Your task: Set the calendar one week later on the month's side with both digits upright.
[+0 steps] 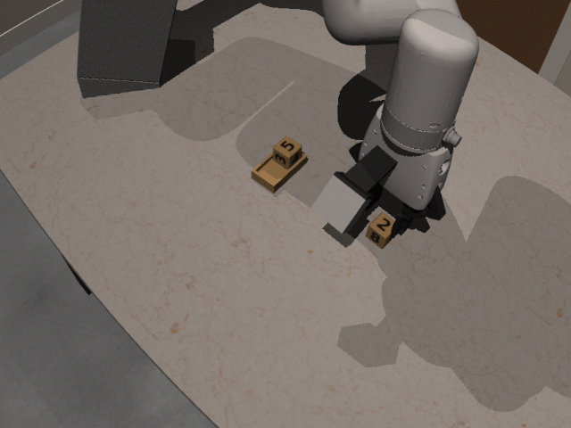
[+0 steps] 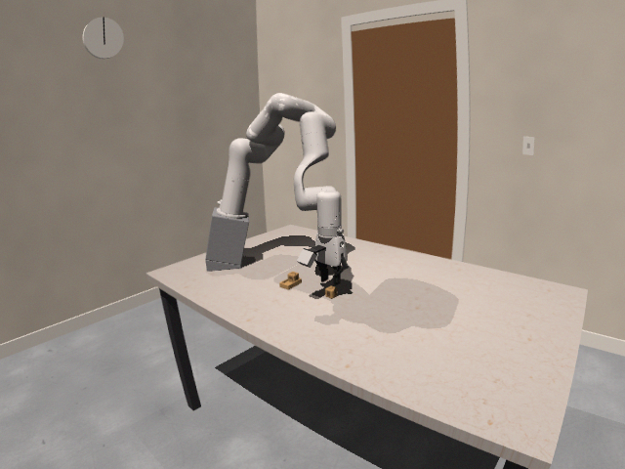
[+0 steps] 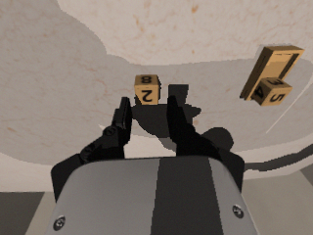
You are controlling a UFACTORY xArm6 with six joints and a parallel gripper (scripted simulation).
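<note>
A small wooden tray (image 1: 277, 171) lies flat on the table. One wooden cube (image 1: 286, 152) stands in its far end, with 5 on top and 3 on a side. The other cube (image 1: 381, 228) sits on the bare table to the tray's right, with 2 on top and 8 on a side. My gripper (image 3: 149, 106) hangs low down, just behind this loose cube (image 3: 147, 89), half open, with one finger on each side and nothing between them. In the wrist view the tray (image 3: 274, 69) and its cube (image 3: 272, 92) are at the upper right.
The arm's grey base block (image 1: 124, 41) stands at the table's far left corner. The table's front edge runs diagonally at the lower left. A white-and-black camera housing (image 1: 350, 193) on the wrist juts out toward the tray.
</note>
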